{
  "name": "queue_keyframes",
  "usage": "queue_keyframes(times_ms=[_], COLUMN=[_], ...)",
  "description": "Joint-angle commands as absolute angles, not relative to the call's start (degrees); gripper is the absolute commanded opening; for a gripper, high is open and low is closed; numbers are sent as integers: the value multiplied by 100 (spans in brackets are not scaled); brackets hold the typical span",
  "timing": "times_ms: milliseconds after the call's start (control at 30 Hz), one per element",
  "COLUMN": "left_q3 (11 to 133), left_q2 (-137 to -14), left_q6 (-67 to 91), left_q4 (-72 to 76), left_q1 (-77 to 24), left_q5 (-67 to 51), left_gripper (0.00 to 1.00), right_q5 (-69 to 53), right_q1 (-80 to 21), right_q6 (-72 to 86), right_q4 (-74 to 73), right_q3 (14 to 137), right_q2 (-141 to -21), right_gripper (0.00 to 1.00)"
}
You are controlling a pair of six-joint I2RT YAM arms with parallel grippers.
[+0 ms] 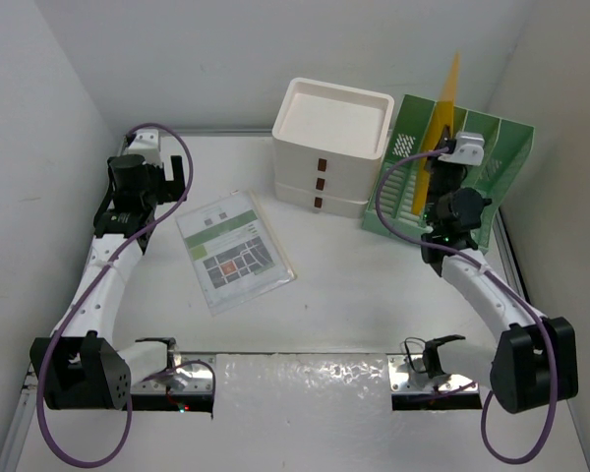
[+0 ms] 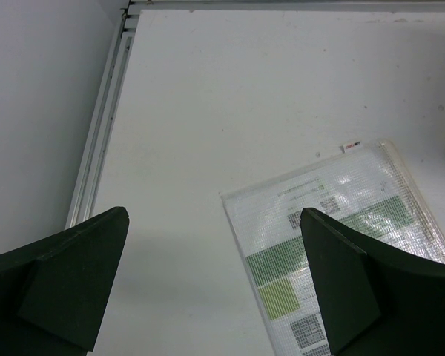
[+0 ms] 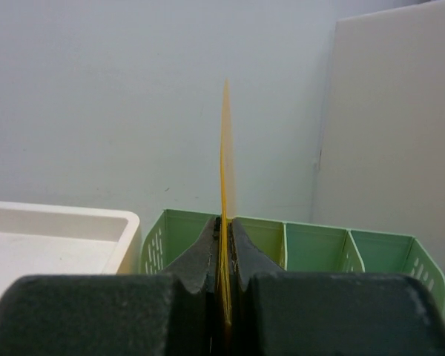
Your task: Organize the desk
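Right gripper clamps a thin orange plastic sheet upright over the far-right green slotted rack; left gripper gapes wide above the flat white desk.

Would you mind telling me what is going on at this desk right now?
The right gripper is shut on a thin orange folder, holding it upright at the green file rack on the far right of the desk; whether it is in a slot yet is unclear. The left gripper hangs open over the far left, next to a clear document sleeve lying flat. A white drawer box stands beside the rack.
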State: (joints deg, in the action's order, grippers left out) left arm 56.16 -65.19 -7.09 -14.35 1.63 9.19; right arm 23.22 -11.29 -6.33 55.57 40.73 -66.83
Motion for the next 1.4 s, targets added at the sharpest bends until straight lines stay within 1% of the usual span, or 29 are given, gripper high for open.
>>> queue_keyframes(times_ms=[0,233,333,367,400,433,467,500,533,567,600,667,700,767,833,867,900,933,967,1033,1067,1100,1133,1167,1200,1267,1367], left_q3=[5625,5625,5625,5625,5634,5634,5625,5634,5634,5634,5642,5643,5651,5643,5660,5678,5686,5695,5695,5704,5678,5669,5625,5581,5538,5441,5362], left_q2=[-6398,-6398,-6390,-6390,-6390,-6390,-6398,-6407,-6407,-6416,-6425,-6434,-6434,-6442,-6451,-6460,-6469,-6486,-6530,-6574,-6644,-6679,-6723,-6732,-6732,-6732,-6715], left_q6=[-730,-747,-765,-765,-765,-773,-773,-765,-765,-773,-773,-782,-791,-809,-826,-844,-887,-931,-1010,-1159,-1308,-1370,-1432,-1554,-1599,-1713,-1871], left_q4=[-1178,-1187,-1195,-1195,-1195,-1187,-1195,-1204,-1204,-1213,-1222,-1239,-1239,-1248,-1239,-1265,-1292,-1309,-1379,-1476,-1616,-1687,-1766,-1871,-1907,-2004,-2074], left_q1=[237,246,237,237,237,237,237,237,246,237,229,237,237,246,237,237,246,246,237,264,290,360,413,570,650,921,1046], left_q5=[870,853,835,835,826,800,782,747,730,712,695,686,677,677,677,677,659,650,633,484,414,230,98,-269,-446,-946,-1107], left_gripper=[99,100,100,99,100,100,100,100,100,99,100,100,100,100,100,100,100,100,100,100,100,100,100,100,100,100,100], right_q5=[2425,2496,2505,2435,2374,2312,2225,2224,2232,2232,2250,2364,2617,2646,1937,1551,659,302,55,-359,-430,-457,-448,-483,-553,-817,-564], right_q1=[-1142,-1142,-1151,-1151,-1160,-1160,-1195,-1239,-1283,-1388,-1467,-1817,-1985,-2475,-2802,-2873,-2952,-3145,-3260,-3688,-3804,-4041,-4147,-4235,-4341,-4377,-4403], right_q6=[-747,-589,-449,-422,-378,-361,-360,-378,-395,-422,-448,-509,-571,-519,-291,-46,174,263,420,466,501,527,571,693,781,1159,1485], right_q4=[6838,7031,6700,6497,6086,5873,5636,5112,4837,4538,3865,3203,2625,2147,1356,1040,428,152,-294,-570,-728,-808,-843,-826,-809,-817,-992], right_q3=[3955,3621,3516,3542,3577,3621,3760,3857,3980,4277,4480,5128,5368,5975,6596,6809,7238,7434,7557,7638,7603,7516,7454,7384,7296,7269,7312], right_q2=[-6785,-7084,-7084,-7058,-6962,-6909,-6847,-6734,-6672,-6619,-6514,-6425,-6320,-6232,-6231,-6301,-6424,-6764,-6959,-7563,-7767,-7978,-8381,-8585,-8787,-9402,-10078], right_gripper=[0,0,0,5,31,46,57,73,85,99,99,99,99,99,99,91,73,5,0,0,11,26,36,54,63,74,79])
